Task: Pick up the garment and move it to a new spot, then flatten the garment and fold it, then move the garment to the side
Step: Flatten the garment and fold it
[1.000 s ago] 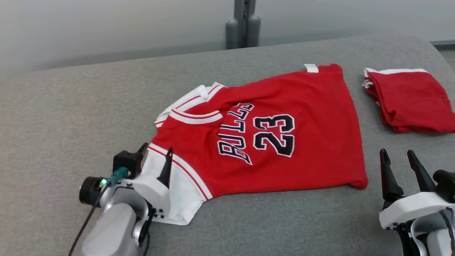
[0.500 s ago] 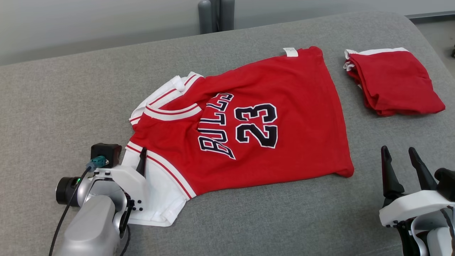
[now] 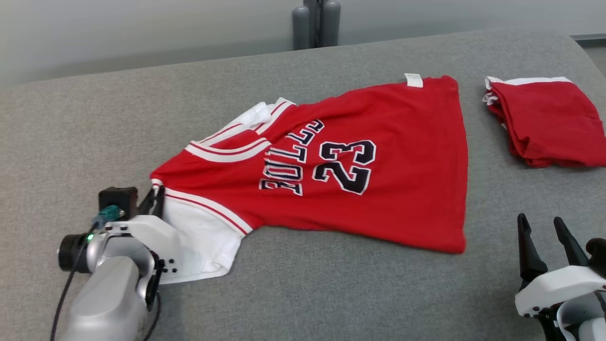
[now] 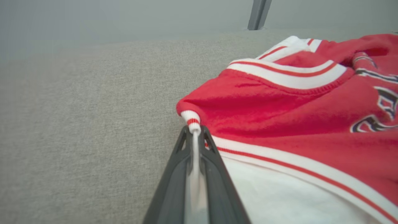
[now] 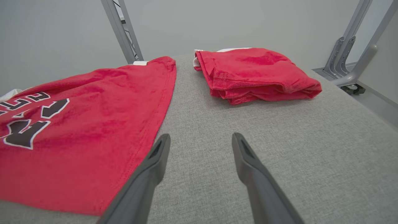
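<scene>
The garment (image 3: 378,156) is a red jersey with white trim and a dark "23", lying spread across the grey padded table (image 3: 307,293). Its white sleeve (image 3: 199,241) points toward me at the lower left. My left gripper (image 3: 156,196) is shut on the sleeve seam at the shoulder; the left wrist view shows white fabric pinched between the two dark fingers (image 4: 214,161), with the jersey (image 4: 295,102) stretching away to the right. My right gripper (image 3: 542,227) stands open at the lower right, above bare table just right of the jersey's hem (image 5: 93,124), its fingers (image 5: 248,161) apart and holding nothing.
A second red garment (image 3: 549,123) lies folded at the table's far right, also in the right wrist view (image 5: 255,74). A grey metal post (image 3: 316,23) stands behind the table's far edge. The table edge curves down at the right, with frame legs (image 5: 351,46) beyond.
My left gripper has shut on the sleeve seam and pulled it to the left, stretching the jersey's shoulder out. The head camera has shifted. The right gripper stays open.
</scene>
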Robot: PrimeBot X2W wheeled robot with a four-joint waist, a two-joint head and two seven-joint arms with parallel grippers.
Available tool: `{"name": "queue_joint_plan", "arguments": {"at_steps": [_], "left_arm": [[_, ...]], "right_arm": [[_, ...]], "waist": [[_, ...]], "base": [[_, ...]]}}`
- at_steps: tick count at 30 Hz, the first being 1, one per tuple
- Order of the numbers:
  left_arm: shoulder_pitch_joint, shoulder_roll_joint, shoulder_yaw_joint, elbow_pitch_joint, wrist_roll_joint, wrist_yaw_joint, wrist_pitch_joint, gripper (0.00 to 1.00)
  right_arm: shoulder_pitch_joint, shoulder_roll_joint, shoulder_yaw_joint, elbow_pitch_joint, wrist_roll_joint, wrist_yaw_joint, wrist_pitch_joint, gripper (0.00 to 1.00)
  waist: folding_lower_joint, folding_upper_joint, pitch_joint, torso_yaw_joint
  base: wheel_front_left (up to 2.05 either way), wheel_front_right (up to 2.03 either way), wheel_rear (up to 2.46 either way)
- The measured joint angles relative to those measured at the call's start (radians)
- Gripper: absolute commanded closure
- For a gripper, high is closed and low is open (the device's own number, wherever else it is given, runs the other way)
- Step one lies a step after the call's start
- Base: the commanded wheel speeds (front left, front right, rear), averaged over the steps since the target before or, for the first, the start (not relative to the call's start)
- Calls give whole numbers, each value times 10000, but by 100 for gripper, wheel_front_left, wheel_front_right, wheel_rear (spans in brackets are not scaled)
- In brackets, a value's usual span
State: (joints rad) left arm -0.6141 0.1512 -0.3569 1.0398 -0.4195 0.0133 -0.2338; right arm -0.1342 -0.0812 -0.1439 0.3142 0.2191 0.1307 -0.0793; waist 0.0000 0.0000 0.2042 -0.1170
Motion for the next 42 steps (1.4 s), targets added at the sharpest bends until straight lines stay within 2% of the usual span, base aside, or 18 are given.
{"name": "queue_joint_plan", "arguments": {"at_steps": [5, 12, 13, 14, 15, 16, 21, 30, 42], "left_arm": [[267, 314, 343, -33, -257, 132, -136, 100], [736, 341, 479, -125, -422, 199, -232, 100], [835, 286, 497, -253, -435, 224, -238, 68], [875, 261, 502, -359, -437, 230, -255, 46], [924, 236, 506, -479, -435, 230, -261, 9], [988, 201, 516, -623, -431, 232, -263, 0], [1422, -2, 706, -2023, -173, 410, -276, 0], [3010, -215, 1149, -4286, 345, 617, -278, 0], [4001, -414, 1425, -5137, 531, 671, -278, 0]], "right_arm": [[239, 50, -125, 21, -67, 0, 86, 0], [262, 111, 263, 144, -46, 0, 86, 0], [203, 109, 468, 211, -6, 0, 88, 0], [142, 104, 579, 251, 4, 0, 100, 0], [52, 96, 662, 311, 21, 0, 119, 0], [-70, 69, 763, 395, 56, 0, 180, 0], [-451, -113, 1306, 949, 238, 0, 617, 0], [-236, 12, 2080, 1152, 901, 0, 569, 0], [339, 192, 2809, 840, 1298, 0, 616, 0]], "waist": [[0, 0, -53, 182], [1, 0, -159, 287], [1, 0, -192, 311], [1, 0, -206, 327], [0, 0, -222, 348], [1, 0, -239, 378], [0, 0, -281, 631], [0, 0, -238, 1106], [0, 0, -352, 1199]], "base": [[0, 0, 0], [0, 0, 0], [0, 0, 0], [0, 0, 0], [0, 0, 0], [0, 0, 0], [0, 0, 0], [0, 0, 0], [0, 0, 0]]}}
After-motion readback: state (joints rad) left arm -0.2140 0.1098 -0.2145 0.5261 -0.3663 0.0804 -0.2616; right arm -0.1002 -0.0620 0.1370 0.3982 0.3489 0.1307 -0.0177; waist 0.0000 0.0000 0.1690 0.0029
